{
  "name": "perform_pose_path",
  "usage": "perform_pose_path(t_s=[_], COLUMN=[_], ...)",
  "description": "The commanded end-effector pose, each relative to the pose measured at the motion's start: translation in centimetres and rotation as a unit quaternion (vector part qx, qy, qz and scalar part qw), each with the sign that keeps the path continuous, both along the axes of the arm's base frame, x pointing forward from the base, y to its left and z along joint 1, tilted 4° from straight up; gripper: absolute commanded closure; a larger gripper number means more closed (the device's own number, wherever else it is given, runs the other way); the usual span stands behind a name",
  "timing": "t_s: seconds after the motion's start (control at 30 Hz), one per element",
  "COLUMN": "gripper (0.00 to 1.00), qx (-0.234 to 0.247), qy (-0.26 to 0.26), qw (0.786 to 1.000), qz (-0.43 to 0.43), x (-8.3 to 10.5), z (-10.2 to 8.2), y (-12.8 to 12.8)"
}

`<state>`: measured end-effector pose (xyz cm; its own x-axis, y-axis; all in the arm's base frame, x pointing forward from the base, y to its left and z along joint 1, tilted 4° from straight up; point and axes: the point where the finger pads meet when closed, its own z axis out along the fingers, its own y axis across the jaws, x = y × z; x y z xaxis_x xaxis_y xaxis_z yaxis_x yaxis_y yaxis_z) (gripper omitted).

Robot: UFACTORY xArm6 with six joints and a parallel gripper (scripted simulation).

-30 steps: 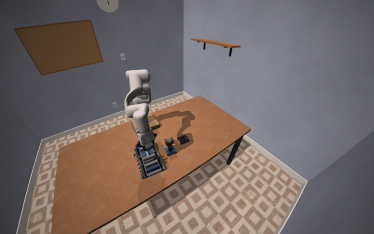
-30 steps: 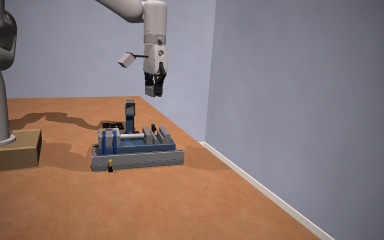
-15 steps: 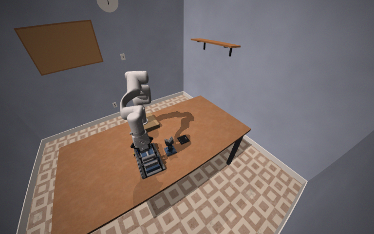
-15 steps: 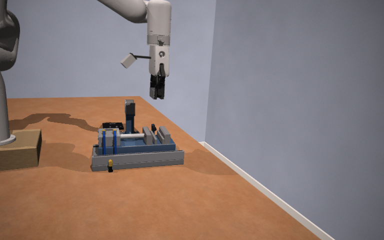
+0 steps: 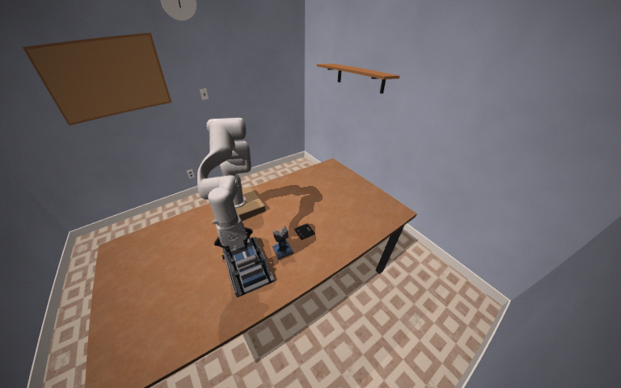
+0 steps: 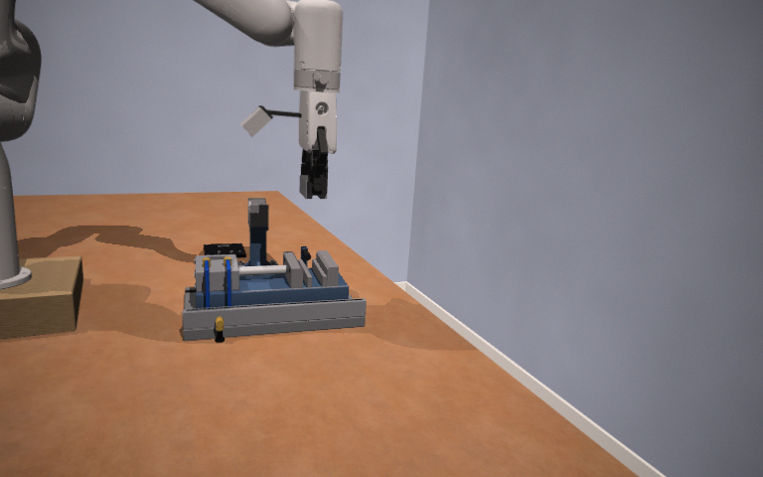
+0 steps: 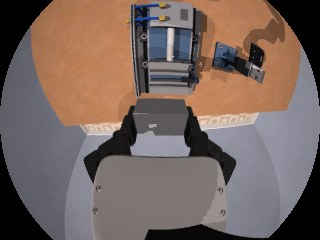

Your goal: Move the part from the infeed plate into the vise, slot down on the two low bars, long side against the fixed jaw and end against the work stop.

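Black two-finger jaws [image 7: 160,128] part-spread, pinching the one grey rectangular metal part [image 7: 159,119], held high above the one grey-and-blue open vise [image 6: 273,292]; one V-block [image 6: 257,231] and one black infeed plate [image 6: 225,248] beyond, on brown worktop [image 6: 281,404].

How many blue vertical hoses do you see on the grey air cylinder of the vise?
2: the left blue hose and the right blue hose stand side by side on the grey air cylinder block, at the vise's left end. Others may be hidden behind.
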<state>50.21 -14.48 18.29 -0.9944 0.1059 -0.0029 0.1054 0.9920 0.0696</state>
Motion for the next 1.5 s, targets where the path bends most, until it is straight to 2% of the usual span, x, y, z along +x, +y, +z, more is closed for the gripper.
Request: perform_pose_path(t_s=[0.0, 0.8, 1.47], gripper=[1.0, 1.0, 1.0], qx=[-0.001, -0.001, -0.001], qy=[-0.002, -0.002, -0.002], qw=[1.0, 1.0, 1.0], qz=[-0.001, -0.001, 0.0], x=[0.1, 0.1, 0.2], z=[0.2, 0.0, -1.9], y=[-0.1, 0.0, 0.1])
